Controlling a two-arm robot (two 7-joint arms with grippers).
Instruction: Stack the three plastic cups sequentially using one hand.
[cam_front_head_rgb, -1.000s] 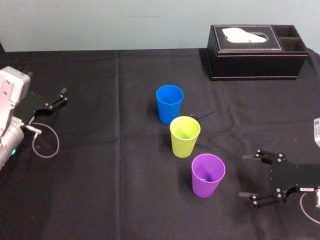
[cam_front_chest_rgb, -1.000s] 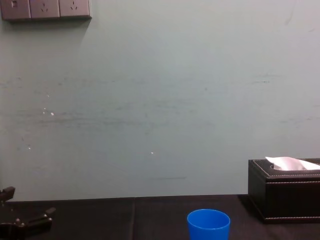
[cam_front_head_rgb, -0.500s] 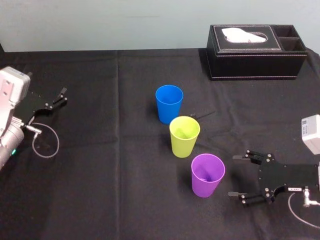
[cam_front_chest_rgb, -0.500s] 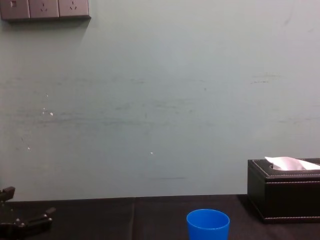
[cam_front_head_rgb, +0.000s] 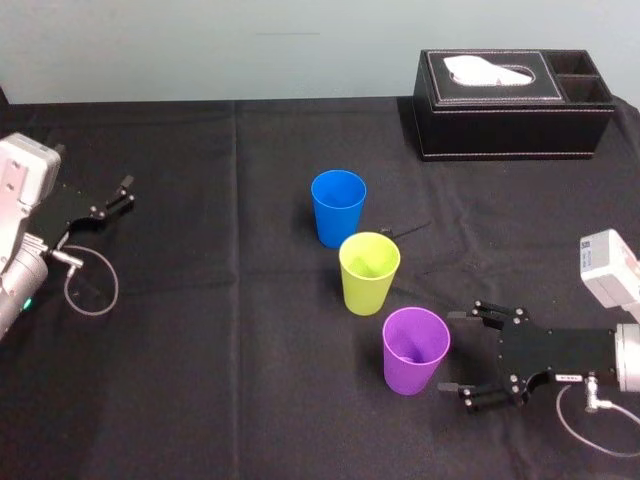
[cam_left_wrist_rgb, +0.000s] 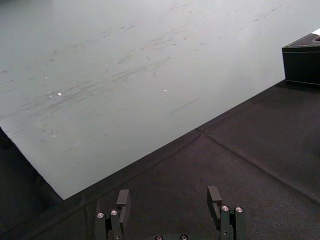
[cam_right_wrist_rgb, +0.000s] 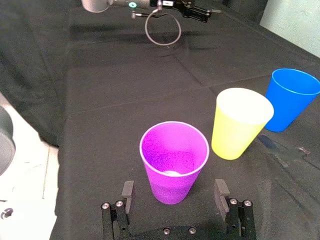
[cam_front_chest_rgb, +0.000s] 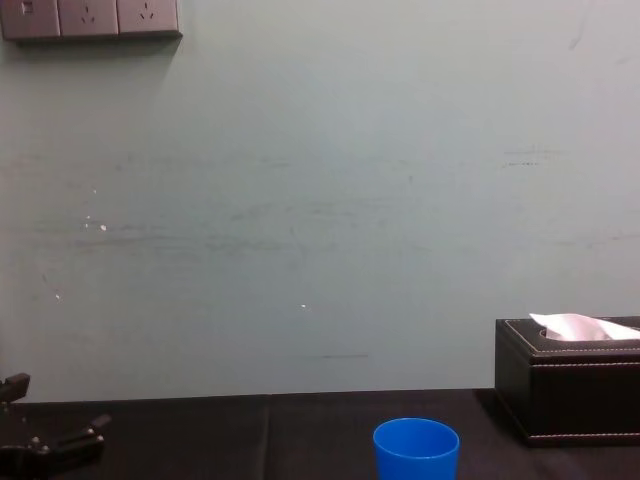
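The right tool has slid in from the right over the last second. It now sits just right of the purple cup, jaws spread wide and empty. Its fingertips reach the cup's near wall, and no contact is visible. This looks like the approach to the first grasp, with no cup stacked yet.

All three cups stand upright on the surface, mouths up and long axes vertical, each tapering to a narrower base. The yellow-green cup stands just behind and left of the purple cup. The blue cup is farther along the same diagonal.

The next move likely calls for advancing until the purple cup sits between the jaws, then closing gently on its smooth wall. The left tool is parked open, well to the left of the purple cup.
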